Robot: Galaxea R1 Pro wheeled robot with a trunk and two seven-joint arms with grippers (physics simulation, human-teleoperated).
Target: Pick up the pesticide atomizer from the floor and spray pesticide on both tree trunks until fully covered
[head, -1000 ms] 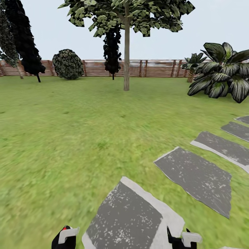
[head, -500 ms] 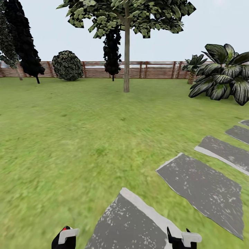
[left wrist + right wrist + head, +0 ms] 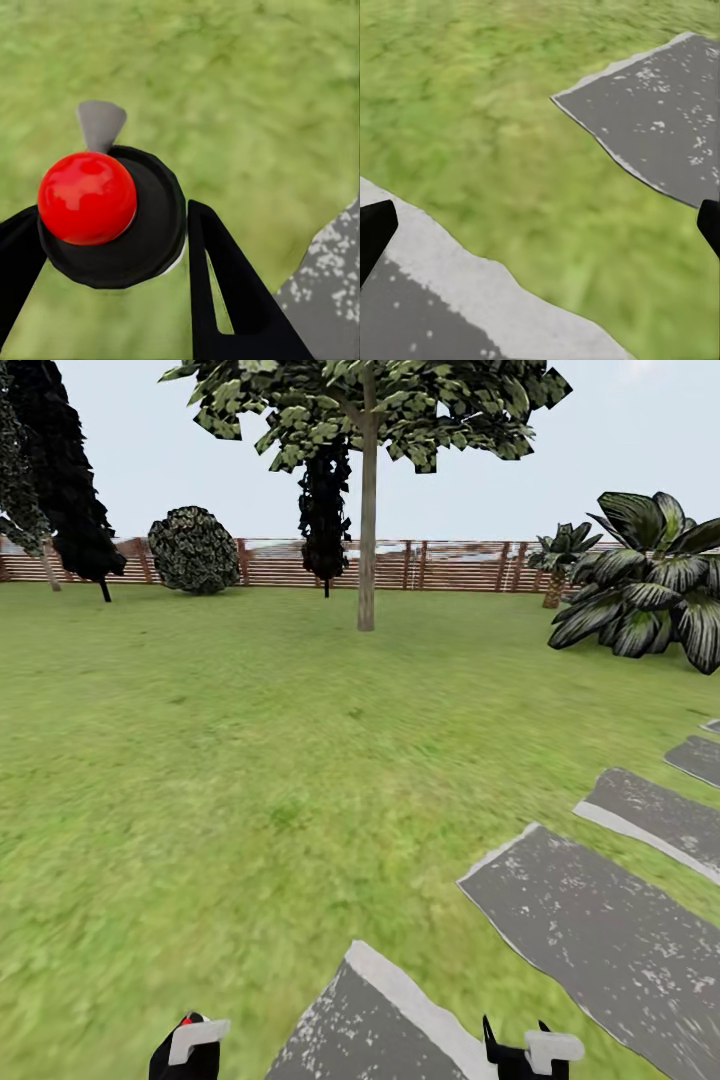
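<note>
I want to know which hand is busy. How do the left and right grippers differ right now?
The left gripper has its fingers closed around a black atomizer with a red top, while the right gripper holds nothing. The left's fingers sit close against the bottle; the right's fingers stand wide apart, at the edges of its wrist view. Below the left is mostly grass; below the right are grey pavers too. Both have black fingers.

Left tool (image 3: 112, 247) closed around an atomizer (image 3: 105, 214); right tool (image 3: 540, 225) spread wide.
</note>
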